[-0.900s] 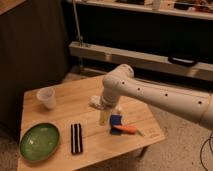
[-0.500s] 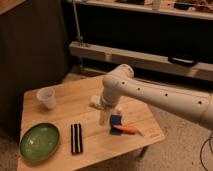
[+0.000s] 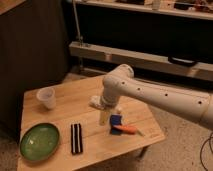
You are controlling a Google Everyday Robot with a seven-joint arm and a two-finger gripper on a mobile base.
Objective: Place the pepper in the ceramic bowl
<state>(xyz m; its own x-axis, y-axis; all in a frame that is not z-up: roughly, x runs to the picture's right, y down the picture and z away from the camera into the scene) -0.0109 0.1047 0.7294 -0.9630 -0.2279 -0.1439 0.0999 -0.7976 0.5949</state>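
Sitting at the near-left corner of the wooden tabletop (image 3: 97, 149): the ceramic bowl (image 3: 40, 141), green and glossy, showing nothing inside. Lying just to its right, close to the near edge: a black striped bar (image 3: 76, 138), long axis pointing near to far. Lying toward the near-right corner: the pepper (image 3: 126, 129), long axis running roughly along the near edge, pale tip pointing at the right edge, thin end crowding a blue block (image 3: 116, 121); touching or merely beside, not showing clearly. Hanging over the middle of the tabletop, just left of that block: the gripper (image 3: 104, 117), pointing down, with clenched or released being impossible to tell. Judging the coming move as shifting right and slightly nearer to reach the pepper, with the bowl waiting well apart on the opposite side. Standing at the far-left corner: a translucent white cup (image 3: 46, 97), seemingly holding nothing.
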